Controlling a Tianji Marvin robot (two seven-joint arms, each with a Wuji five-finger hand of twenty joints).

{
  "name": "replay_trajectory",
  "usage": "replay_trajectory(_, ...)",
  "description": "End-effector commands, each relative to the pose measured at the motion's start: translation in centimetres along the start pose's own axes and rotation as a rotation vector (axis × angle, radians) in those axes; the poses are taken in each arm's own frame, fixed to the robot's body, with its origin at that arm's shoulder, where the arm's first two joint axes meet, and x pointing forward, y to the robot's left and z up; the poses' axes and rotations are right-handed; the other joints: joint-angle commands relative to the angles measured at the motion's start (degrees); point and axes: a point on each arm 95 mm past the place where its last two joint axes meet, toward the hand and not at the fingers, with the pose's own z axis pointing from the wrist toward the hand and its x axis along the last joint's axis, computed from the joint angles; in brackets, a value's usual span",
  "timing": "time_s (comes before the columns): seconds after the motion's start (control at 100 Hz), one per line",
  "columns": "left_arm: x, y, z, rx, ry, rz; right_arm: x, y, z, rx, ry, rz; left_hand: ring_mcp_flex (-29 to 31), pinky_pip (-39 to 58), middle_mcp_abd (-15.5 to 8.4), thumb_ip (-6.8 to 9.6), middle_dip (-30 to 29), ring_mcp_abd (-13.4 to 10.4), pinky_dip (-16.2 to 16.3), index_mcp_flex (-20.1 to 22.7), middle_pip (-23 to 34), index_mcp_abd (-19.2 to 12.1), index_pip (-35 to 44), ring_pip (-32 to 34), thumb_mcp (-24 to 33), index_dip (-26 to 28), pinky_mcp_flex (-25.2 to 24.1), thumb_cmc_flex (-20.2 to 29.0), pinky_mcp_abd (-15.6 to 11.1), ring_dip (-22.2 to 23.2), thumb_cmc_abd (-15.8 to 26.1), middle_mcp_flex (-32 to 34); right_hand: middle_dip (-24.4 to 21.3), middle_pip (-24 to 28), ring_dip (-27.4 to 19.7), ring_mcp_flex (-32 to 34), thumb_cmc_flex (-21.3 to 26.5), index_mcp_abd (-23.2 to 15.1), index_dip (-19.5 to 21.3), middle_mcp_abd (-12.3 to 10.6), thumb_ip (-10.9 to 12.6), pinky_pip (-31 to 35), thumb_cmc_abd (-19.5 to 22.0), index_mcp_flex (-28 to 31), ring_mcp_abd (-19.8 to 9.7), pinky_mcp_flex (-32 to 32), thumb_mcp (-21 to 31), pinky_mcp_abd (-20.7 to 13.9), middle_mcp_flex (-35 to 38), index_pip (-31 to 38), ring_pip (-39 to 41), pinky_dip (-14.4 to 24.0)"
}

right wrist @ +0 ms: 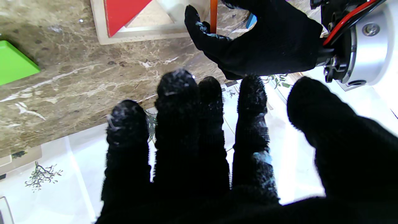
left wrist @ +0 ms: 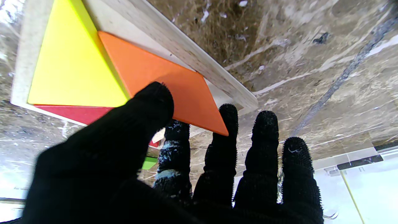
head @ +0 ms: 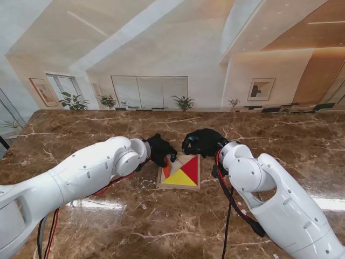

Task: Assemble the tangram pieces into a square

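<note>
Fingers (left wrist: pixel 155 99) of left hand (left wrist: pixel 130 174) pinch orange piece (left wrist: pixel 161 81); right hand (right wrist: pixel 217 161) part open.

You have one wooden tray (head: pixel 161 182) on the bench (head: pixel 81 135). Count five tangram pieces showing: one yellow triangle (left wrist: pixel 74 62), one red triangle (head: pixel 191 168), one orange piece (left wrist: pixel 168 84), one green piece (right wrist: pixel 12 62) and one blue piece (right wrist: pixel 252 20), barely visible. Two black-gloved hands: left hand (head: pixel 160 149), right hand (head: pixel 202 142).

Brown marble table (head: pixel 81 210), cream walls, potted plants (head: pixel 183 102), framed pictures (head: pixel 261 89)
</note>
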Motion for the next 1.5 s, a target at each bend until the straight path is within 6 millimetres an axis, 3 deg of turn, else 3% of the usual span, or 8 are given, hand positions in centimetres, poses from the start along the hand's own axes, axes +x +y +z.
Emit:
replay_trajectory(0.0, 0.04, -0.41, 0.08, 0.0, -0.001, 0.01, -0.4, -0.62, -0.05, 0.027, -0.013, 0.013, -1.15, -0.99, 0.47, 0.41, 0.66, 0.95, 0.18, -1.3, -0.06, 0.42, -0.6, -0.59, -0.54, -1.55, -1.09, -2.48, 0.59, -0.06, 1.49, -2.08, -0.26, 0.79, -0.34, 2.16, -2.65, 0.58, -0.17, 0.39, 1.21, 2.52, 1.16, -0.31, -0.09, 0.34, 0.36, -0.02, 0.98, 1.09, 1.22, -0.42)
replay_trajectory(0.57, 0.38, -0.36, 0.05, -0.018, -0.009, 0.022, -0.53, -0.68, -0.03, 0.034, -0.013, 0.02, -2.49, -1.93, 0.75, 0.45, 0.54, 1.05, 0.7, -4.63, -0.44, 1.28, -4.03, -0.89, -2.17, -3.19, -1.88, -3.5, 0.25, 0.06, 3.01, -3.75, -0.29, 0.75, -0.4, 2.43, -2.59, 0.69, -0.18, 0.4, 1.22, 2.61, 1.22, -0.14, -0.11, 0.58, 0.42, -0.07, 1.27, 1.14, 1.21, -0.54)
replay_trajectory(1.49, 0.17, -0.38, -0.46, -0.026, -0.021, 0.03, -0.54, -0.76, -0.03, 0.05, -0.009, 0.032, -3.57, -3.24, 1.46, 0.52, 0.26, 1.48, 1.37, -6.1, -1.14, 12.12, -19.57, -1.54, -5.49, -11.55, -2.43, -5.13, 0.53, 0.07, 5.44, -5.28, -0.29, 0.7, -0.42, 2.56, -2.63, 0.73, -0.22, 0.42, 1.24, 2.68, 1.37, 0.09, -0.1, 0.68, 0.46, 0.0, 1.35, 1.14, 1.22, -0.69)
